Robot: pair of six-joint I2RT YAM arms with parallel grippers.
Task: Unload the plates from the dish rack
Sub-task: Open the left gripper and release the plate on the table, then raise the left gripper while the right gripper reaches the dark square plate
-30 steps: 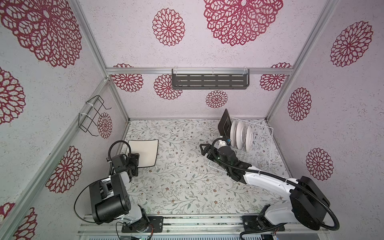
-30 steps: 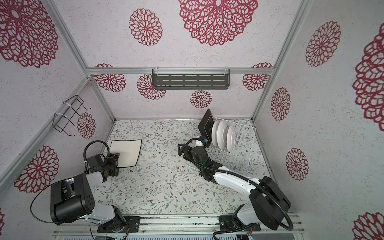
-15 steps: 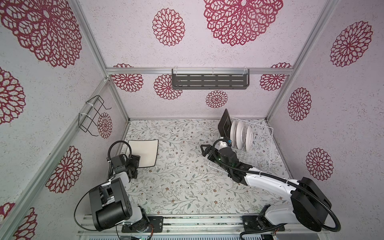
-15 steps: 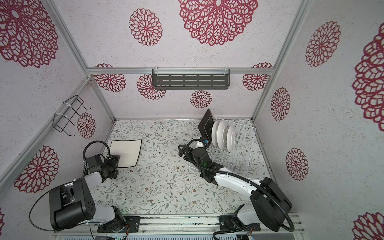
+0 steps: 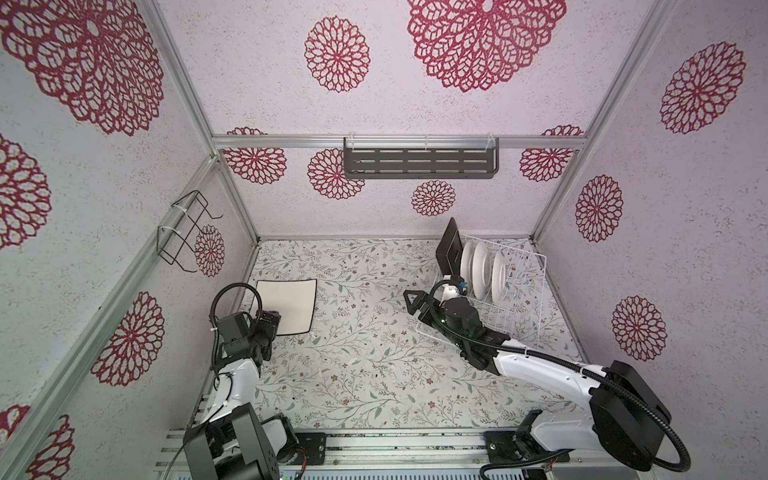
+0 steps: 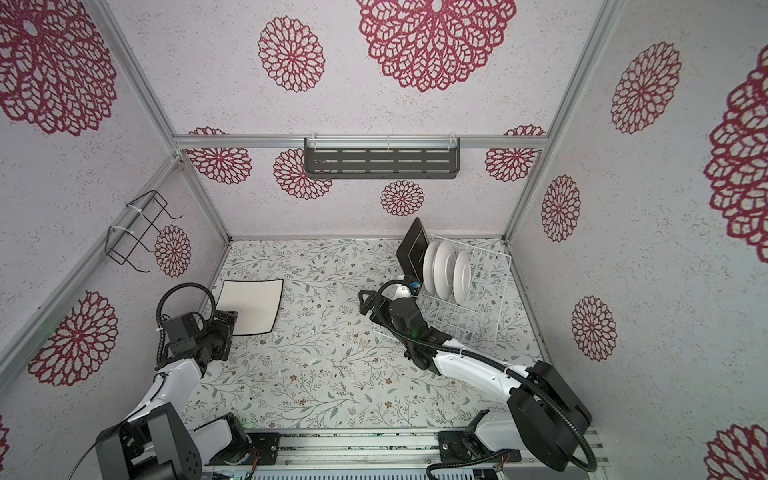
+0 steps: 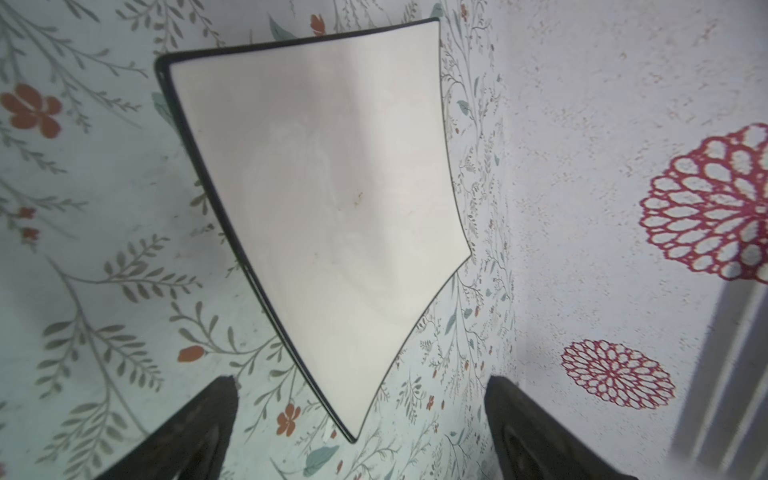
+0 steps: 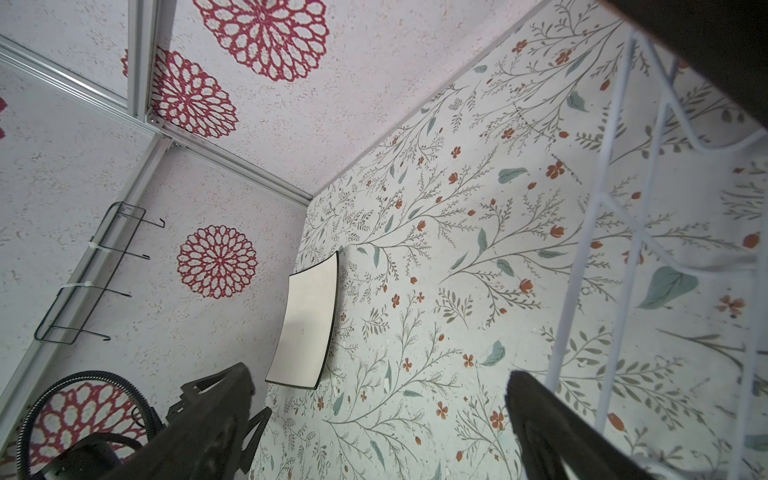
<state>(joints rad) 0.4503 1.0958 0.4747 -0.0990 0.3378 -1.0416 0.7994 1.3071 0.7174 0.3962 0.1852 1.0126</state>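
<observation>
Left arm, nearest me: left gripper (image 5: 271, 321) sits low over the floral-patterned tabletop (image 5: 365, 353), well to the left of the large white wire dish rack (image 5: 515, 307). Its jaws are spread wide and hold nothing. In the left wrist view the left gripper (image 7: 359, 399) has one corner of the square white plate with the dark edge (image 7: 324, 199) pointing into the gap between its fingers. Neither finger is on the plate.

That square white plate (image 5: 286, 305) lies flat on the tabletop, out of the rack and far to its left. Both top views show it (image 6: 251, 305).

Right arm: right gripper (image 5: 434, 297) is at the rack's left side, near its front corner. Jaws are wide apart and empty. In the right wrist view the right gripper (image 8: 380, 374) has the rack's white wires (image 8: 623, 232) just beside one finger. I can't tell whether they touch.

In the rack's far-left part, standing on edge: a square black plate (image 5: 451, 249) leaning at the left end, then three round white plates (image 5: 482, 270) in a row to its right.

Beyond the rack, on the back wall, hangs a dark grey slotted shelf (image 5: 419, 164). On the wall far left of the rack is a small black wire holder (image 5: 183, 232).
</observation>
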